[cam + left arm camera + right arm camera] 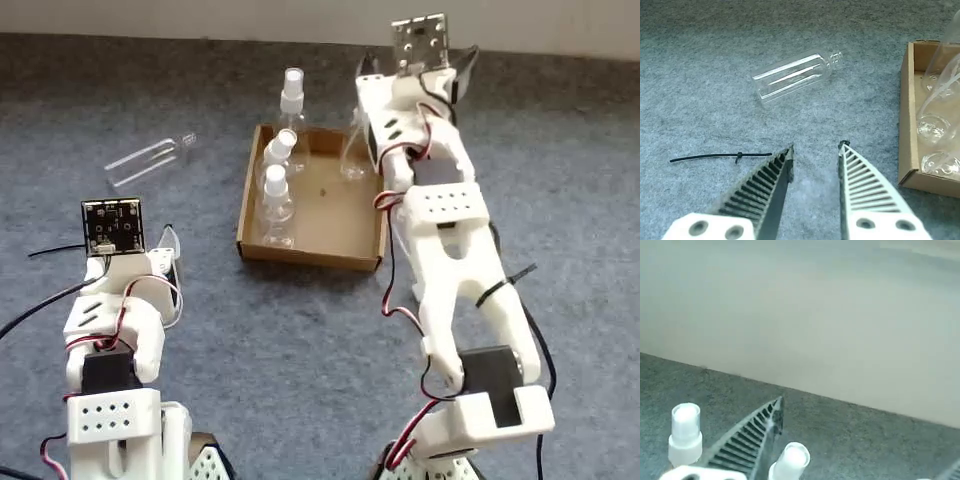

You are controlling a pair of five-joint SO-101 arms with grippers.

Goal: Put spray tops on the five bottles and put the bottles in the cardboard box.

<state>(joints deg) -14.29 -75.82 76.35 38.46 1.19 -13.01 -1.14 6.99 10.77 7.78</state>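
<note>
A clear bottle [792,76] without a spray top lies on its side on the grey carpet [150,160], left of the cardboard box [330,225]. My left gripper [816,146] stands open and empty a little short of it, beside the box wall [907,115]. Two topped bottles [277,205] [281,158] stand along the box's left side, and a third [293,98] rises at its far left corner. A fourth bottle [352,155] stands at the far right corner under my right arm. My right gripper [865,435] looks open, with a white spray top [790,460] next to one finger [757,435] and another top [685,432] outside it.
A black cable tie [720,157] lies on the carpet to the left of the left gripper's fingers. My right arm [450,250] stretches along the box's right side. A pale wall [815,315] runs behind the table's far edge.
</note>
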